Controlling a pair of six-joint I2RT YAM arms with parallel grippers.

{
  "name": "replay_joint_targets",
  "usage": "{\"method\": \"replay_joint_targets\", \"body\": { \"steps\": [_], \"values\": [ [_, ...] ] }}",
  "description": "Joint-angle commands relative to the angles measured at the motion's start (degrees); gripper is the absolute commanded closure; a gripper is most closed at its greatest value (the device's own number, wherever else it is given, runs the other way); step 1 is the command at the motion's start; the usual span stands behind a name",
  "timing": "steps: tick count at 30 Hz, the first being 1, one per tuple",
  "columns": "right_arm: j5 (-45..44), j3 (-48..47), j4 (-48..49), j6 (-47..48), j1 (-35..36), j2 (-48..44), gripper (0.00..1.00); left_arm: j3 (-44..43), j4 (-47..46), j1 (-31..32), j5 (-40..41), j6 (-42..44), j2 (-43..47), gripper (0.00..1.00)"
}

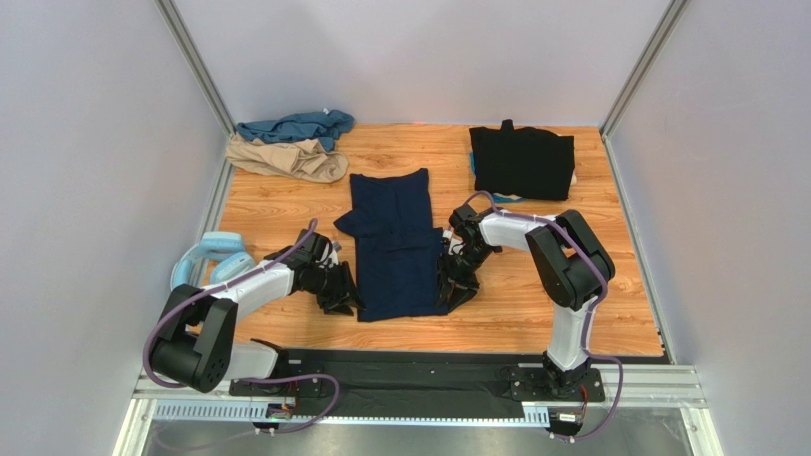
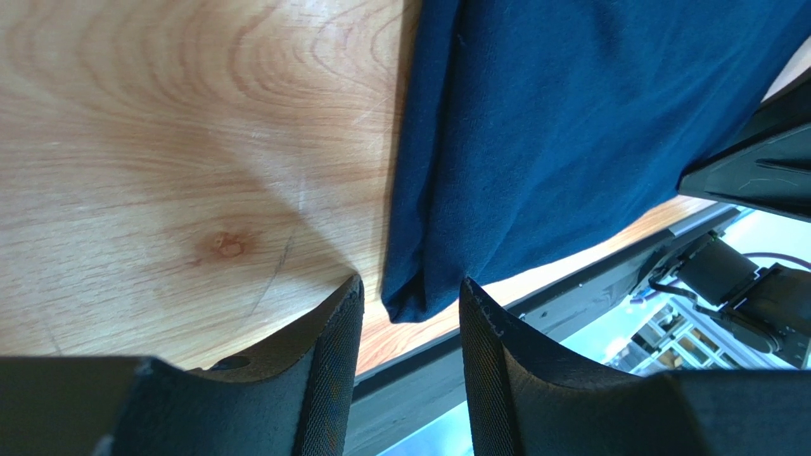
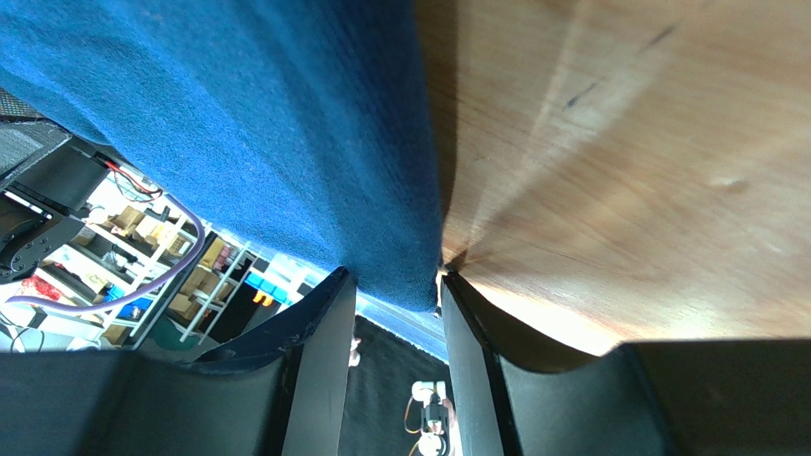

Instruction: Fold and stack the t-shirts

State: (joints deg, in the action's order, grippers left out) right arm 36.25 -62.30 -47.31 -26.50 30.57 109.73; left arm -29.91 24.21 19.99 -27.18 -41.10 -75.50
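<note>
dark navy blue cloth t-shirt [image 1: 392, 242] lies as a long strip mid wooden counter [image 1: 276, 204] | left hand [image 2: 409, 285], right hand [image 3: 392, 280] both open, each straddling a near corner, unpinched | risk: closing on the top layer only, or one corner slipping, would skew the fold

Left arm [image 1: 249, 283] and right arm [image 1: 519, 228] reach forward, angled inward toward each other, wrists pitched down. Left end effector [image 1: 338, 290]: low, fingers parted, not clamped. Right end effector [image 1: 459, 283]: low, fingers parted, facing the left one.
</note>
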Motion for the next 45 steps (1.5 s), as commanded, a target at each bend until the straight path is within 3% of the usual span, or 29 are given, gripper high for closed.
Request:
{"method": "replay_joint_targets", "body": {
  "steps": [1,11,26,29,32,34,35,37,45],
  "values": [
    [-4.79,1.48,3.71,1.98,0.11,1.98,0.55,0.73,-2.32,-0.21,0.11,1.20,-2.36,0.51],
    [-3.12,4.03,6.88,1.45,0.19,1.71,0.55,-2.08,-2.23,1.36,0.02,2.17,-6.05,0.52],
    [-3.73,0.25,7.14,1.89,0.19,4.61,0.55,-1.99,-1.97,4.97,4.41,0.94,-7.90,0.53],
    [-3.47,-0.45,7.40,1.98,0.19,5.32,0.63,-1.73,-1.97,5.06,4.59,0.76,-7.99,0.54],
    [-3.38,-0.80,7.84,2.16,0.19,5.93,0.83,-1.55,-1.97,5.24,4.94,0.58,-7.99,0.58],
    [-3.20,-0.89,8.11,2.42,0.19,6.28,0.97,-1.38,-2.23,5.59,5.29,0.58,-8.08,0.74],
    [-3.03,-0.89,8.20,2.51,0.19,6.28,1.00,-1.29,-2.41,5.76,5.12,0.67,-8.08,0.89],
    [-2.24,-0.72,8.46,2.68,0.20,5.93,1.00,-1.20,-2.85,5.94,4.77,0.58,-8.17,1.00],
    [-0.83,1.04,5.65,3.39,0.19,-1.70,1.00,-6.45,3.55,6.03,3.09,-2.22,-2.20,1.00]
  ]
}}
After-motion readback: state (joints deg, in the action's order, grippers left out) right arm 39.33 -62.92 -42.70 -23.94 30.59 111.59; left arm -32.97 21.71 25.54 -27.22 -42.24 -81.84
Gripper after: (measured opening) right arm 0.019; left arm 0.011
